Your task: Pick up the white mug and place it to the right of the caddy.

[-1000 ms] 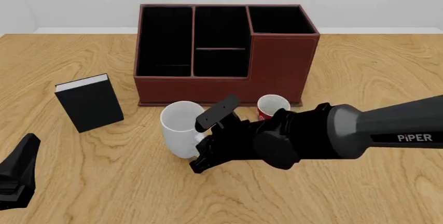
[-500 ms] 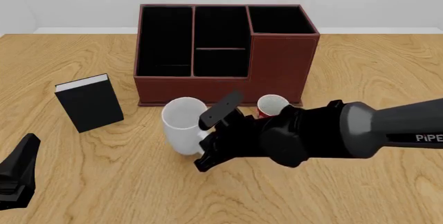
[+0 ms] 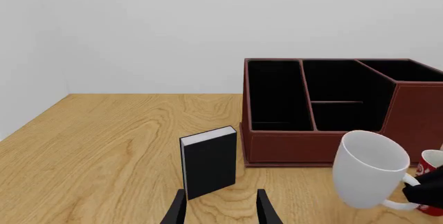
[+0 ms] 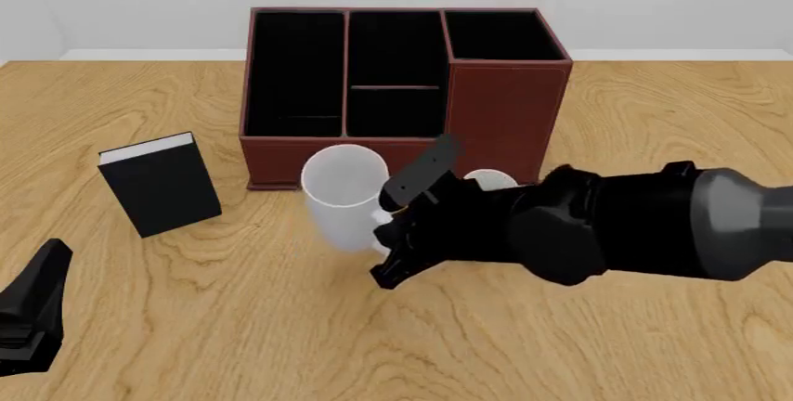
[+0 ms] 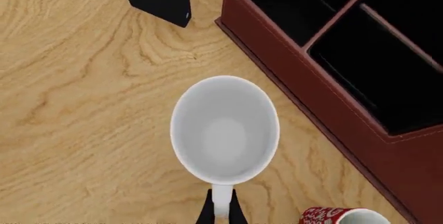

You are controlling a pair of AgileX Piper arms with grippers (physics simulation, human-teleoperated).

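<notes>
The white mug (image 4: 340, 189) hangs tilted above the table in front of the caddy (image 4: 508, 113), a big reddish-brown box with black compartments. My right gripper (image 4: 386, 230) is shut on the mug's handle (image 5: 220, 201), coming in from the right. In the right wrist view the white mug (image 5: 225, 129) shows its empty inside, with the caddy (image 5: 325, 105) beside it. In the left wrist view the white mug (image 3: 369, 168) floats before the caddy (image 3: 277, 149). My left gripper (image 4: 32, 316) rests open and empty at the near left; its fingertips (image 3: 177, 212) frame bare wood.
A red mug (image 4: 493, 180) with white pattern stands behind my right arm, close to the caddy's front wall, also seen as red mug (image 5: 337, 217) and red mug (image 3: 432, 163). A black book (image 4: 162, 184) stands upright left of the caddy. Wooden table (image 4: 669, 104) extends right of the caddy.
My right gripper has lifted the white mug off the table and carried it up and slightly right, toward the caddy's front. The left arm has not moved.
</notes>
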